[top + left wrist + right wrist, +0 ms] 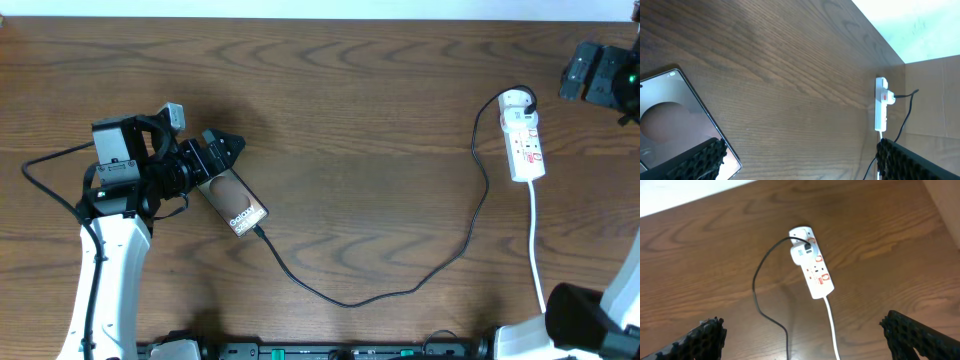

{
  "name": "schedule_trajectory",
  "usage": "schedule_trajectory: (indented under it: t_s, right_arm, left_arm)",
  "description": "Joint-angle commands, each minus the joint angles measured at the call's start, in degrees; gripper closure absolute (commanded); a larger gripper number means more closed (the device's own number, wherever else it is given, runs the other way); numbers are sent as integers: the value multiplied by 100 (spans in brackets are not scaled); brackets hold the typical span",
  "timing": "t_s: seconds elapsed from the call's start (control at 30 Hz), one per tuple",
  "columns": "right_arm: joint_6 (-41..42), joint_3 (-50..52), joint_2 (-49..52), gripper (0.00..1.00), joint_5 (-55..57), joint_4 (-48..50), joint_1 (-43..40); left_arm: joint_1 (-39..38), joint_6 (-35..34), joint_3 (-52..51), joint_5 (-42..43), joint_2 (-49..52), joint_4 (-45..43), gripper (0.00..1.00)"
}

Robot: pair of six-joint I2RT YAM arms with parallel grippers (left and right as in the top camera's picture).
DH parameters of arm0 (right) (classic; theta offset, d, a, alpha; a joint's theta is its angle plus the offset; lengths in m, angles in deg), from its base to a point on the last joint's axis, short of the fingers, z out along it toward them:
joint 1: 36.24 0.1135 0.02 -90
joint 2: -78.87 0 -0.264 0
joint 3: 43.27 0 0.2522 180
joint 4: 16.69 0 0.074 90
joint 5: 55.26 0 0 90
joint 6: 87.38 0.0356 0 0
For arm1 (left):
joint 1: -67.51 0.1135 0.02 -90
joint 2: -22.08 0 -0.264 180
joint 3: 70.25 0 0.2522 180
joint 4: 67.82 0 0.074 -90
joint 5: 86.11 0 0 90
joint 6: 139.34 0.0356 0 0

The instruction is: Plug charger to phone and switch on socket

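Black-padded and spread wide, the right end effector hung high up, well clear of the socket, whose long axis ran roughly away from it, while the left end effector, also spread, sat at the phone far across the bench.

A: Fig., R wrist cam: what's at centre?
B: The socket, red marks, flat on wood table; charger plugged at rounded end (via white adapter), white cord exits opposite.
A: Right gripper?
B: Jaws wide apart, touching nothing.
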Motion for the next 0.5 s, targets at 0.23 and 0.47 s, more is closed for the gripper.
schedule_trajectory:
  t_s: [0.23, 0.47]
  right_arm:
    - [92, 2, -52, 1, 4, -66, 42]
    - [92, 2, -52, 1, 4, -68, 44]
  left_arm:
    - [-11, 96, 160, -72, 39, 7, 2]
    - [-11, 96, 160, -72, 39, 7, 2]
